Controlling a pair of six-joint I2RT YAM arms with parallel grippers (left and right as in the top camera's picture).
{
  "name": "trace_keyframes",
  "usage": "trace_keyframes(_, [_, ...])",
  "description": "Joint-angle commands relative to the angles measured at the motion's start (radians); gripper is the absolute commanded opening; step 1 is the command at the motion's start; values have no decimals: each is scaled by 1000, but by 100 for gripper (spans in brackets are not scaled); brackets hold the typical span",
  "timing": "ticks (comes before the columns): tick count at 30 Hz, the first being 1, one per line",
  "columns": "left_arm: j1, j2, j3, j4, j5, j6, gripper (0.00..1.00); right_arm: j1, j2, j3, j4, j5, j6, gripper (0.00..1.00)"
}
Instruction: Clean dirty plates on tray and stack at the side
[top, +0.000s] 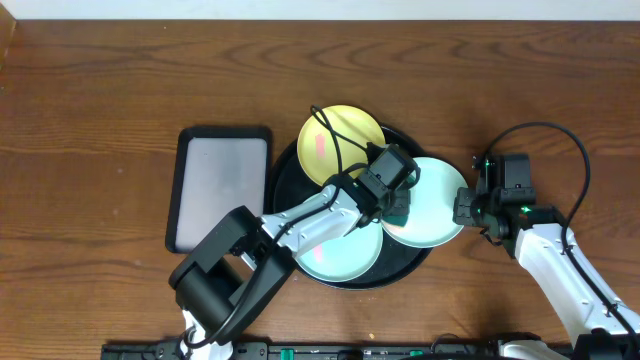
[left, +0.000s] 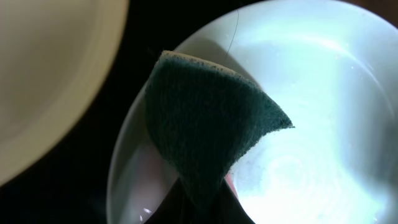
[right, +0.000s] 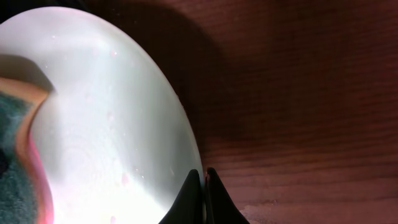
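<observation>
A wide round black tray (top: 288, 185) carries a pale yellow plate (top: 335, 140) with a pink smear at its back and a mint plate (top: 345, 255) at its front. A second mint plate (top: 435, 205) juts over the tray's right rim. My right gripper (top: 463, 208) is shut on that plate's right rim (right: 193, 155), fingertips (right: 202, 177) pinching the edge. My left gripper (top: 397, 207) is shut on a dark green sponge (left: 205, 118) that is pressed onto the same plate (left: 323, 87). Pink smears show near the sponge (right: 12, 155).
A smaller rectangular black tray with a grey inside (top: 222, 190) lies left of the round tray. A black cable (top: 335, 140) runs across the yellow plate. Bare wooden table (right: 298, 93) stretches right of the held plate. My left arm (top: 300, 225) crosses the front mint plate.
</observation>
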Motion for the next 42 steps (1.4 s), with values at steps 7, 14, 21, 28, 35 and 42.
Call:
trace_keyframes(7, [-50, 41, 11, 35, 9, -9, 8, -2, 5, -6, 0, -22, 11, 1])
trace_keyframes(14, [-46, 32, 12, 150, 173, 11, 7, -2, 5, -6, 0, -22, 11, 1])
trace_keyframes(21, [-24, -99, 31, 169, 190, 89, 7, -2, 5, -6, 0, -22, 11, 1])
trace_keyframes(28, [-23, -173, 31, 67, 36, 165, 7, -2, 5, -6, 0, -22, 11, 1])
trace_keyframes(35, [-23, -135, 29, 18, -100, 183, 8, -2, 5, -6, 0, -22, 11, 1])
trace_keyframes(42, [-20, -77, 29, 26, -117, 183, 7, -2, 5, -6, 0, -22, 11, 1])
